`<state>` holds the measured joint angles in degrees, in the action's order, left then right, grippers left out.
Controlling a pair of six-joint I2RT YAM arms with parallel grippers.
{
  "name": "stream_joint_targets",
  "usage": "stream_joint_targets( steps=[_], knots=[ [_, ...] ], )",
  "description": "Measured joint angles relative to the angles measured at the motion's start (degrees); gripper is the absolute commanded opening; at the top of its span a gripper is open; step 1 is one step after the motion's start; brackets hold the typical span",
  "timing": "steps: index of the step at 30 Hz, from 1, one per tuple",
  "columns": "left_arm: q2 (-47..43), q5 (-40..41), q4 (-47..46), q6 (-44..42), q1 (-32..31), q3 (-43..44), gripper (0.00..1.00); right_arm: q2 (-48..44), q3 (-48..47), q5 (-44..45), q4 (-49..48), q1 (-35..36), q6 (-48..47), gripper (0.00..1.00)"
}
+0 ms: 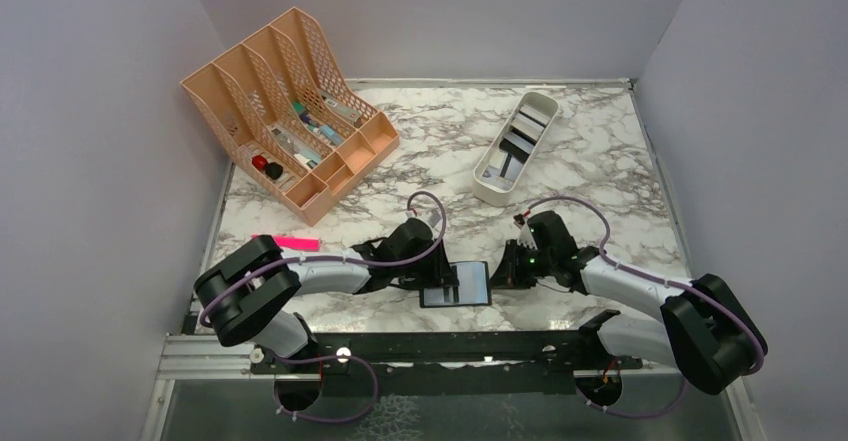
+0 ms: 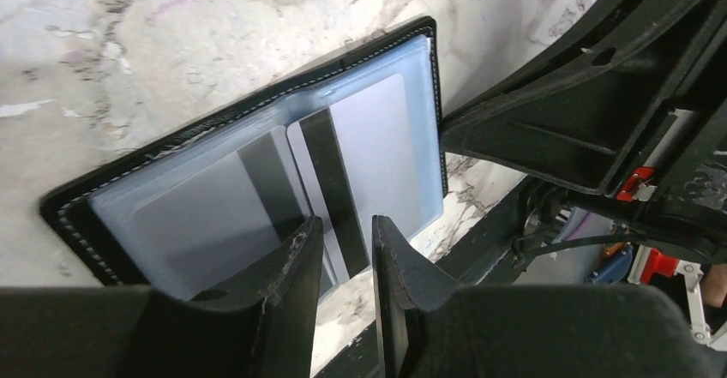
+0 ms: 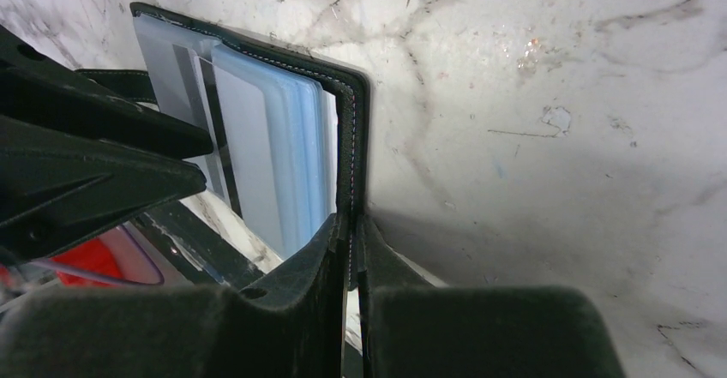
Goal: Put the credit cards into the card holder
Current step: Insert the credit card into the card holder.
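Note:
The card holder [image 1: 458, 284], a black wallet with clear plastic sleeves, lies open near the table's front edge. In the left wrist view two grey credit cards with dark stripes show under its sleeves, one [image 2: 381, 147] on the right and one [image 2: 201, 219] on the left. My left gripper [image 2: 347, 224] hovers over the holder's near edge, its fingers a narrow gap apart with nothing between them. My right gripper [image 3: 353, 219] is shut on the holder's black cover edge [image 3: 351, 138]. More credit cards [image 1: 520, 141] lie in a white tray.
The white oblong tray [image 1: 497, 189] stands at the back right of the marble table. A peach mesh desk organiser [image 1: 290, 111] with small items sits at the back left. A pink marker [image 1: 285, 242] lies by my left arm. Grey walls close in both sides.

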<state>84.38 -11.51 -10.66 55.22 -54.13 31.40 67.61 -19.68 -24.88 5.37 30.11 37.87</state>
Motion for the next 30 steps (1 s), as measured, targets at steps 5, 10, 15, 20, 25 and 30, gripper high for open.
stream_joint_targets(
  steps=[5,10,15,20,25,30],
  knots=[
    [1.33,-0.59,-2.47,0.50,-1.16,0.02,0.31,0.02,0.59,-0.15,-1.01,0.26,0.68,0.13],
    [2.38,-0.70,-3.04,0.52,-1.99,0.42,0.32,0.00,0.70,-0.17,-1.25,0.33,1.07,0.16],
    [2.25,-0.61,-2.21,0.13,-2.10,1.20,0.39,-3.06,0.70,1.01,0.11,0.33,1.81,0.22],
    [-1.84,1.60,3.19,-1.20,-2.16,1.95,0.45,-9.62,0.68,3.34,1.79,0.33,2.62,0.25],
    [-7.13,5.77,9.64,-3.34,-2.14,3.17,0.51,-13.11,0.68,3.58,2.38,0.33,2.71,0.32],
    [-11.61,12.35,18.16,-5.29,-2.12,3.82,0.60,-13.51,0.68,3.08,2.38,0.33,2.73,0.40]
  ],
)
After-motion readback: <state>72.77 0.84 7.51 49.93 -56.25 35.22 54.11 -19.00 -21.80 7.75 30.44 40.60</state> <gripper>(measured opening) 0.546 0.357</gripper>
